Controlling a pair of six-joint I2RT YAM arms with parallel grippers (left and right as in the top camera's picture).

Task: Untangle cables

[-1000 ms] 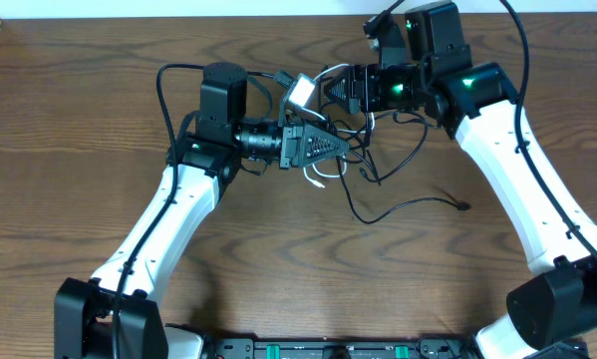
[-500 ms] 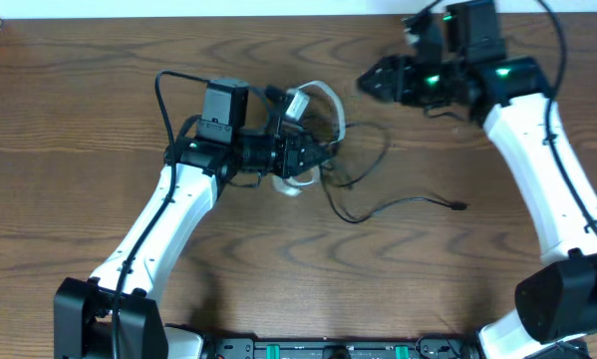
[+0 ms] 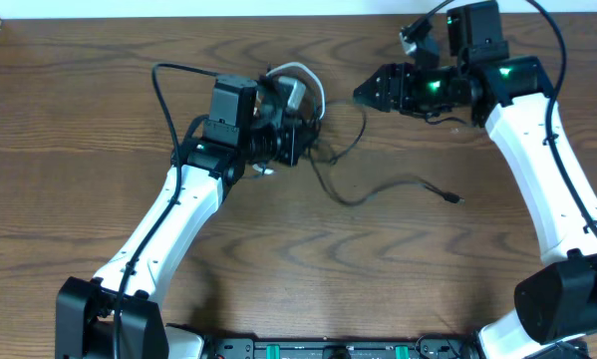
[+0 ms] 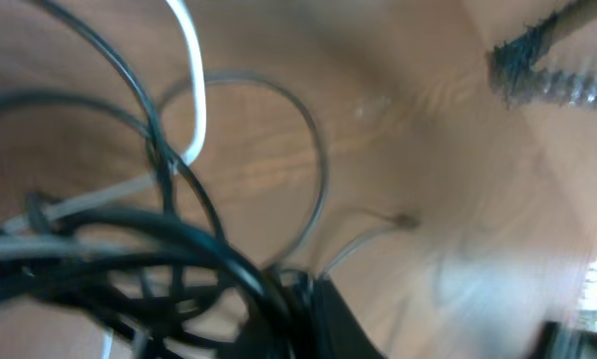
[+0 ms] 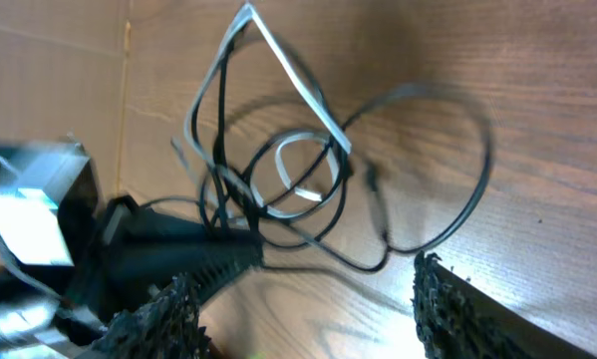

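The cables are a knot of thin black and white cords [image 3: 316, 92] gathered at my left gripper [image 3: 306, 128], which is shut on the bundle. One black cord [image 3: 354, 201] trails right across the table to a small plug [image 3: 453, 198]. The left wrist view shows a white cord [image 4: 193, 100] and black loops [image 4: 318, 165] fanning out from my left gripper [image 4: 300, 321]. My right gripper [image 3: 363, 95] hangs open to the right of the knot, holding nothing. In the right wrist view, the tangle [image 5: 298, 85] lies ahead of my right gripper [image 5: 303, 309], apart from its fingers [image 5: 168, 319].
The brown wooden table [image 3: 69, 150] stretches to a pale wall along the back edge. Thicker black arm cables run along both arms [image 3: 160, 90]. My left gripper's black body [image 5: 168, 249] shows at the lower left of the right wrist view.
My right gripper has drawn away from the knot to the right and stands apart. My left gripper has pulled the bundle left and towards the back, and the black cord's tail followed.
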